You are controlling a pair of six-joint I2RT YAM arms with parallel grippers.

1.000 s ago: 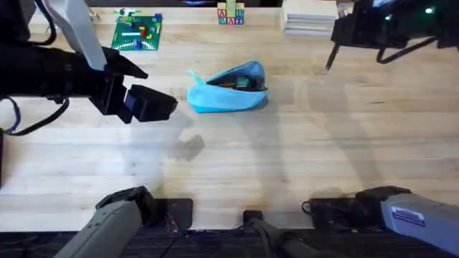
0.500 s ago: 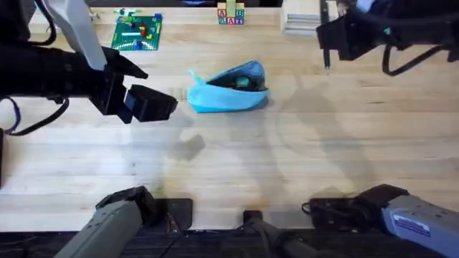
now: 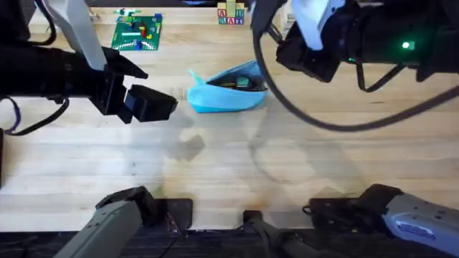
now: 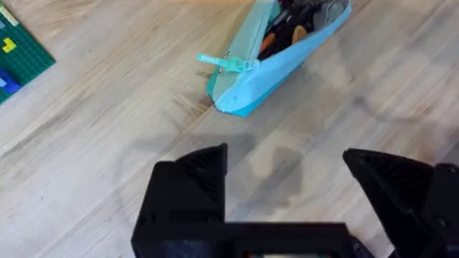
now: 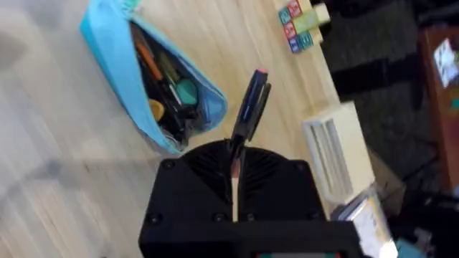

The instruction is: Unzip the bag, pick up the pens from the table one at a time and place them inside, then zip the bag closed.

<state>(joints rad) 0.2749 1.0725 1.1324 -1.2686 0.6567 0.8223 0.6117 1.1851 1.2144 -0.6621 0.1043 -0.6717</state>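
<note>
The light blue bag (image 3: 226, 92) lies unzipped at the middle back of the table (image 3: 301, 165), with coloured items showing inside. My left gripper (image 4: 287, 179) hovers open just left of the bag (image 4: 272, 57), near its zipper pull (image 4: 226, 62), and holds nothing. My right gripper (image 5: 234, 147) is shut on a dark pen (image 5: 252, 104) with a pinkish tip. It hangs beside the right end of the open bag (image 5: 154, 86). In the overhead view the right arm (image 3: 323, 46) looms large just right of the bag.
A green brick baseplate (image 3: 138, 32) sits at the back left. Lettered blocks (image 3: 231, 14) stand at the back centre. A white slatted object (image 5: 333, 147) lies at the back right. The table's near half is bare wood.
My right arm has swung left from the back right toward the bag, carrying the pen. The left arm and the bag have stayed still.
</note>
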